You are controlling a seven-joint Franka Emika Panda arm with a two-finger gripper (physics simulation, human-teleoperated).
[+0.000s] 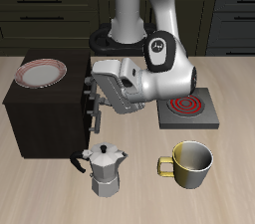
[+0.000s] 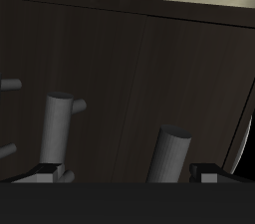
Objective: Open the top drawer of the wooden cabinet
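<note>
Gripper (image 1: 97,91) at the wooden cabinet's (image 1: 45,118) front, fingers (image 2: 169,154) spread apart, level with the top drawer (image 1: 91,85), gripping nothing

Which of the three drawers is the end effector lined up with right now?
The top drawer of the wooden cabinet: the end effector sits at the height of that uppermost front, just under the cabinet's top edge, while the two drawers below it have nothing at them.

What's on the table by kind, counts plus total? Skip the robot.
Wooden cabinet: 1
Plate, on the cabinet's top: 1
Moka pot: 1
Yellow mug: 1
Stove burner plate with a red coil: 1
Total: 5
</note>
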